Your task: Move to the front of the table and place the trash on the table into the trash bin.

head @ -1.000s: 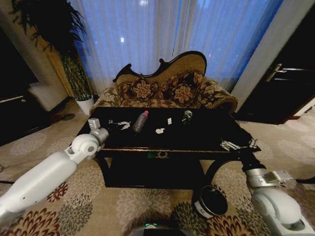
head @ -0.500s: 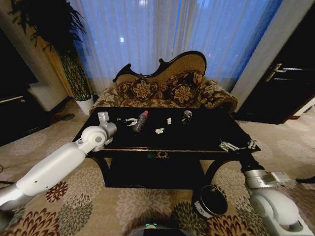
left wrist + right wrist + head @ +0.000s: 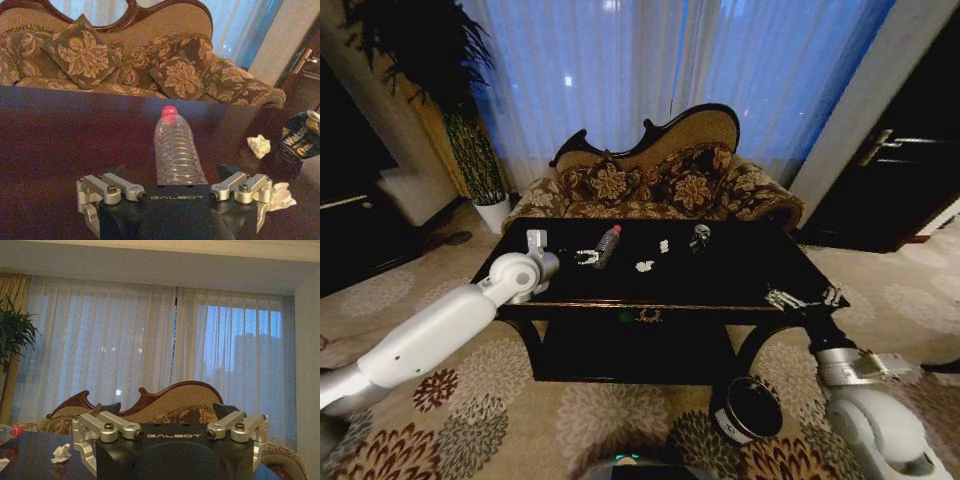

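The clear plastic bottle (image 3: 607, 244) with a red cap lies on the glossy black table (image 3: 750, 266), pointing toward the sofa. My left gripper (image 3: 584, 257) is open just at its base; in the left wrist view the bottle (image 3: 175, 152) lies between the spread fingers (image 3: 226, 171). Two white paper bits (image 3: 645, 266) (image 3: 664, 245) and a crumpled black Watsons can lie to the bottle's right. My right gripper (image 3: 805, 297) hovers open at the table's front right corner. The black trash bin (image 3: 748, 408) stands on the carpet below it.
A brown floral sofa (image 3: 660, 180) stands right behind the table. A potted plant (image 3: 470, 140) is at the back left and a dark door (image 3: 900, 190) at the right. Patterned carpet surrounds the table.
My left arm has reached farther across the table to the right, bringing its open gripper up to the bottle's base. The right arm has stayed put.
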Tool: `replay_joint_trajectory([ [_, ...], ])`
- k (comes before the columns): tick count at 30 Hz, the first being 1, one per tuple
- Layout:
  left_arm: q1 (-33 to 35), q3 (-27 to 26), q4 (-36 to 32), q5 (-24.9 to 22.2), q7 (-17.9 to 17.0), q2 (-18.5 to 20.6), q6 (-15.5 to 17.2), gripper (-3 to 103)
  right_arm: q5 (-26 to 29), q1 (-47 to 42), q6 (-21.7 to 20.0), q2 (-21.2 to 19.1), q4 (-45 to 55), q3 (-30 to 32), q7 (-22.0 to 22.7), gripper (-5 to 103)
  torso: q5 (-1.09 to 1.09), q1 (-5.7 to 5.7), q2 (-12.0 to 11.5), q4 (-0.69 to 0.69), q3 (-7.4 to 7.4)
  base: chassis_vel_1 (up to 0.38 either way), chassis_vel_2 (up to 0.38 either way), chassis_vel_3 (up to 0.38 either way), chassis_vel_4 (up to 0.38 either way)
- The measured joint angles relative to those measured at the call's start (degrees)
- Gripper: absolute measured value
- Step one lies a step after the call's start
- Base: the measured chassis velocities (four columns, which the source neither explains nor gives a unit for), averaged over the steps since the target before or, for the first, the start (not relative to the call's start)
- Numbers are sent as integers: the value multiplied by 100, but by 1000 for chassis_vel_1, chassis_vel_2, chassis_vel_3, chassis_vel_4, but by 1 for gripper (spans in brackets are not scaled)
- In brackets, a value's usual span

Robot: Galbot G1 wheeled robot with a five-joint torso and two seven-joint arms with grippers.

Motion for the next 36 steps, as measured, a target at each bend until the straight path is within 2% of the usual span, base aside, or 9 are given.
replay_joint_trajectory([
  [10, -144, 367, 506, 250, 52, -439, -28, 100, 42, 41, -8, 27, 46, -18, -1, 100, -1, 0, 0, 0, 0, 0, 0, 0, 0],
  [27, -437, 714, 790, 265, 152, -527, -42, 99, 102, 113, -10, 28, -9, -46, -23, 100, 0, 0, 0, 0, 0, 0, 0, 0, 0],
  [36, -533, 843, 941, 448, 222, -662, -98, 98, 150, 113, -10, 49, 5, -27, -35, 100, -1, 0, 0, 0, 0, 0, 0, 0, 0],
])
